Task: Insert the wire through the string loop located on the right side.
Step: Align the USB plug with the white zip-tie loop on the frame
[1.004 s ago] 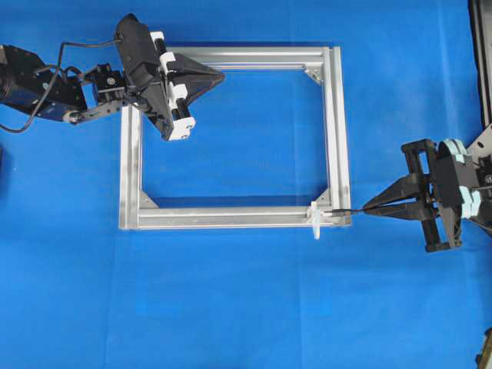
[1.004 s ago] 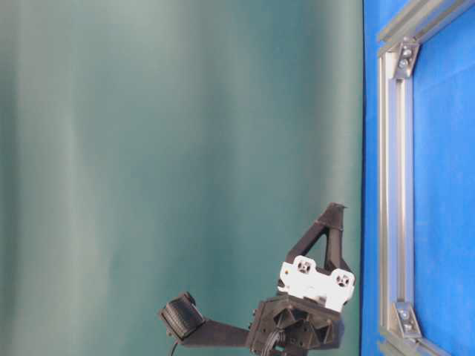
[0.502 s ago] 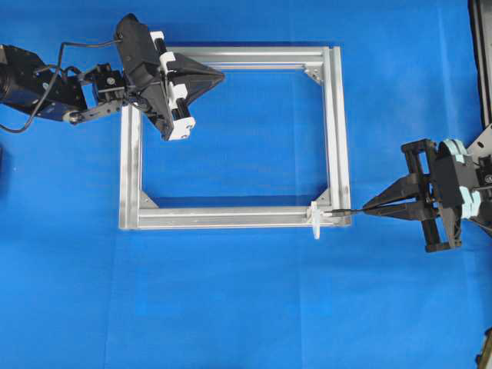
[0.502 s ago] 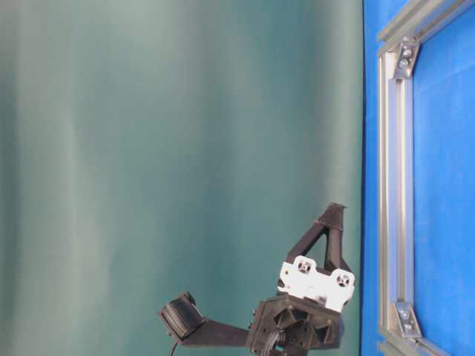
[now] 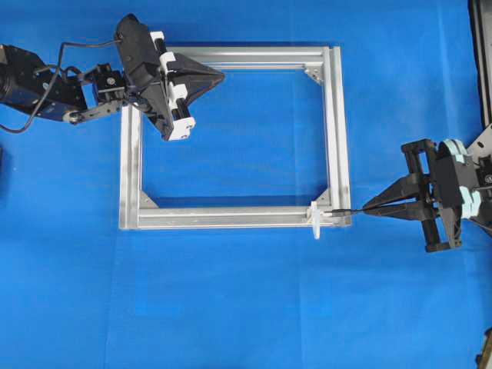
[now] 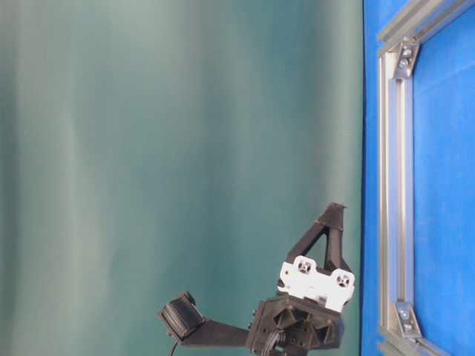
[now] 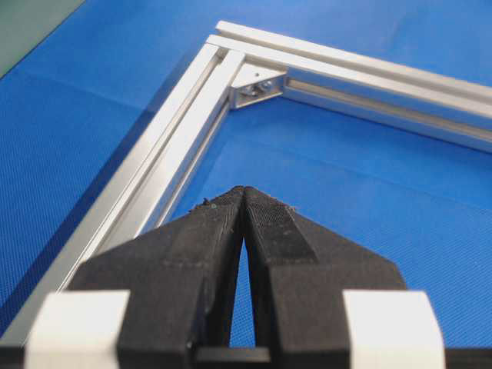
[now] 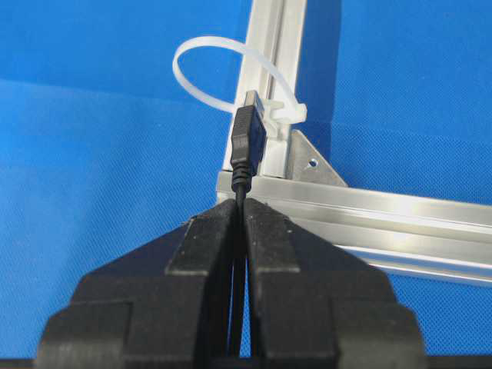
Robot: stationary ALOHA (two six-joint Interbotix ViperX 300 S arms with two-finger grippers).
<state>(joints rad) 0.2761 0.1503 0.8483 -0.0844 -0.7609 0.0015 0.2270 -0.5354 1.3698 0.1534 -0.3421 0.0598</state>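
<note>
My right gripper (image 5: 367, 207) (image 8: 241, 201) is shut on the wire (image 8: 247, 142), a thin black cable that ends in a black plug with a silvery tip. The plug points left at the string loop (image 8: 223, 73) (image 5: 317, 223), a white tie loop on the frame's near right corner. In the right wrist view the tip stands at the loop's base, beside its clasp. I cannot tell whether the tip is inside the loop. My left gripper (image 5: 221, 75) (image 7: 244, 190) is shut and empty, hovering over the frame's far left corner.
A rectangular aluminium frame (image 5: 231, 219) lies flat on the blue cloth, with silver corner brackets (image 7: 256, 86) inside its corners. In the table-level view only the left arm (image 6: 312, 297), a green backdrop and one frame bar (image 6: 393, 185) show.
</note>
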